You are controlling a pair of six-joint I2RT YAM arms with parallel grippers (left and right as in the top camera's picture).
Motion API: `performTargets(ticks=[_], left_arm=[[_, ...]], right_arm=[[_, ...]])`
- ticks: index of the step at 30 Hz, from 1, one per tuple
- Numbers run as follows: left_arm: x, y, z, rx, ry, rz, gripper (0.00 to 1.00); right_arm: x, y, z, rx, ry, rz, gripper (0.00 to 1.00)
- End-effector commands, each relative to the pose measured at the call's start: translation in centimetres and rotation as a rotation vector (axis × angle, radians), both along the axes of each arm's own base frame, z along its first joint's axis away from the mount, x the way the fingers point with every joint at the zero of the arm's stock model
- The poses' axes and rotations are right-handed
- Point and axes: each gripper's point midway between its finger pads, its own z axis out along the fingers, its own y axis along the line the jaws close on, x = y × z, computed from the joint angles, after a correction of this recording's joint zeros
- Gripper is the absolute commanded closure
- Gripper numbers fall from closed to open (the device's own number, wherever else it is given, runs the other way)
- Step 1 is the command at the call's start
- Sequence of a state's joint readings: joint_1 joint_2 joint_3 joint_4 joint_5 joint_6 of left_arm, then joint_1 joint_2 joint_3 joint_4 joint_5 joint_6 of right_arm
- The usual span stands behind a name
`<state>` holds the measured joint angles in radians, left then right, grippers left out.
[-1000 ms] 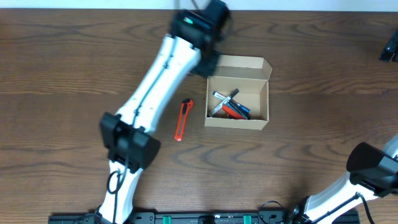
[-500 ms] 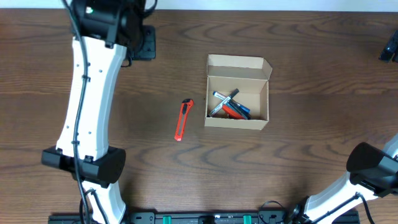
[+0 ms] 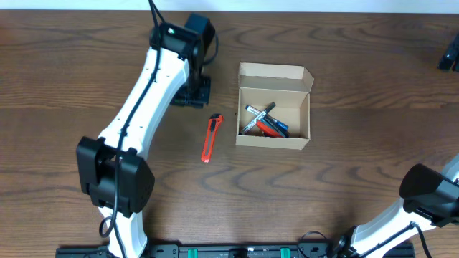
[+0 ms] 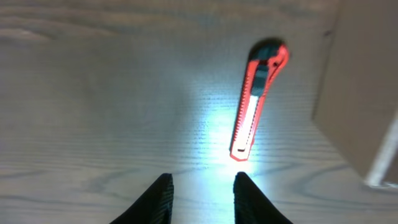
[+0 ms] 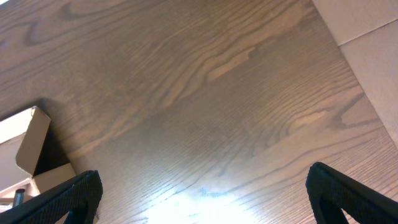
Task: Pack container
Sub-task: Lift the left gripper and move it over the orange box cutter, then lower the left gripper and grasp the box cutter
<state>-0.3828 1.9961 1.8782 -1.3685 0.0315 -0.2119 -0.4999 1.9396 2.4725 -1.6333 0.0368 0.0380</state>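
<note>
From overhead, the left arm [image 3: 154, 79] rises from the near-left part of the bench [image 3: 344, 179] and slants toward the far edge. Its wrist is bent so that the left jaws point back down at the wood just left of the box. Half a second ago this arm stood straight up the left side with its head near the far-left corner, so it has swung right toward the middle. The cardboard box [image 3: 272, 141] sits a little right of centre, nearer the far edge. It is plain tan and open, with its flap lid [image 3: 276, 74] standing up on the far side. Several markers [image 3: 262, 122] lie inside it in black, red and blue. An orange-red box cutter [image 3: 209, 137] lies just left of the box, apart from it. Neither the box nor the cutter has shifted. The right arm [image 3: 430, 190] is folded at the near-right corner, as before.

In the left wrist view, the two dark fingers [image 4: 158, 199] are parted by a modest gap with nothing between them. They hover over lit wood, and the cutter lies just beyond their tips, with the box wall at the right.

In the right wrist view, the fingers [image 5: 68, 199] show only at the bottom corners, so the right jaws are spread wide and empty above bare wood. The open box is at the lower left.
</note>
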Motion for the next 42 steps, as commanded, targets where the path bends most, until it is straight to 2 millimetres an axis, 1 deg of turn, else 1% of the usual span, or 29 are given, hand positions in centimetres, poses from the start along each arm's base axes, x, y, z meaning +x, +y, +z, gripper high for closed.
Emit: performTargets(ticks=[1,4,7,11,15,17,22,24,31,39,42], left_arm=[[-1.6,0.2,-2.4,-0.019,0.071,0.017,0.70],[-2.9,0.0,-4.2,-0.052,0.083,0.018,0.70],[-4.0,-0.3,-5.4,-0.108,0.067,0.017,0.67],[-4.9,-0.2,-6.3,-0.139,0.004,0.005,0.61],[-5.2,-0.2,-6.8,-0.152,-0.004,-0.024,0.60],[-5.3,-0.7,-7.1,-0.181,-0.002,-0.031,0.60],[-5.2,-3.0,-7.9,-0.318,-0.009,-0.050,0.60],[-5.4,-3.6,-8.2,-0.358,-0.007,-0.053,0.60],[-6.2,-3.6,-9.4,-0.356,0.011,-0.046,0.59],[-7.3,-4.5,-10.4,-0.349,0.019,-0.078,0.59],[-7.3,-4.2,-10.6,-0.304,0.007,-0.061,0.58]], right_arm=[[-0.5,0.1,1.3,-0.013,-0.034,-0.012,0.01],[-0.5,0.1,1.3,-0.013,-0.034,-0.012,0.01],[-0.5,0.1,1.3,-0.013,-0.034,-0.012,0.01],[-0.5,0.1,1.3,-0.013,-0.034,-0.012,0.01],[-0.5,0.1,1.3,-0.013,-0.034,-0.012,0.01],[-0.5,0.1,1.3,-0.013,-0.034,-0.012,0.01],[-0.5,0.1,1.3,-0.013,-0.034,-0.012,0.01],[-0.5,0.1,1.3,-0.013,-0.034,-0.012,0.01],[-0.5,0.1,1.3,-0.013,-0.034,-0.012,0.01],[-0.5,0.1,1.3,-0.013,-0.034,-0.012,0.01],[-0.5,0.1,1.3,-0.013,-0.034,-0.012,0.01]])
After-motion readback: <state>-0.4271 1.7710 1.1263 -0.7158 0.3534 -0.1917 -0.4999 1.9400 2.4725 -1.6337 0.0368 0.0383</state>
